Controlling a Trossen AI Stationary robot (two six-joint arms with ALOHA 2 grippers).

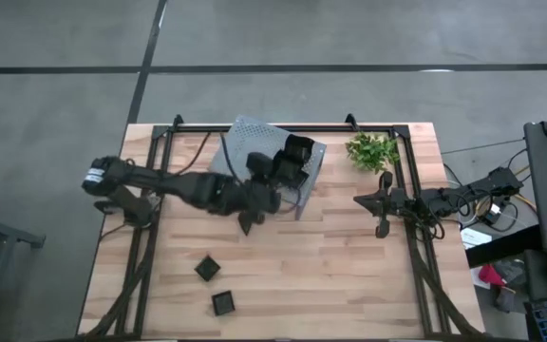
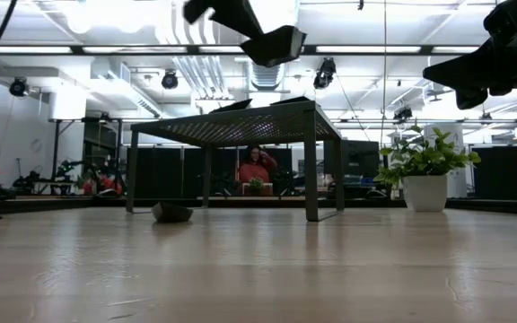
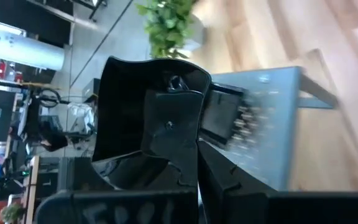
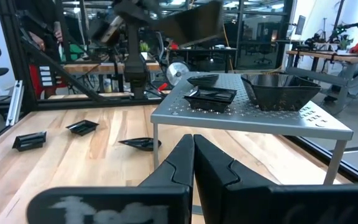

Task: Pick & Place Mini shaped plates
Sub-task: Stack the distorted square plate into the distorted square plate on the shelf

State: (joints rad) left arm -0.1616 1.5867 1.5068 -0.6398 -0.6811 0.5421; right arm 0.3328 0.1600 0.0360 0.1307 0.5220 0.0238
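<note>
Wood table fills centre of high view. Grey perforated shelf sits upper centre of frame, tilted a bit vs table edge.

L arm reaches in from frame left toward shelf; left gripper is over shelf's right part, fingers clenched on a black square plate. Low view: that plate hangs tilted at top centre, clear above the shelf top.

R arm waits at right edge of table, mid-height in high view; right gripper clenched, nothing in it, fingers pressed together in its wrist view.

Small green plant in white pot, just right of shelf.

Mini plates: stack of dishes plus deeper square dish on shelf top. Two loose square plates on table, lower left-centre of high view. One leaf-shaped dish on table by shelf's left legs in low view.

Person in red, seated, far back under shelf, low view.
</note>
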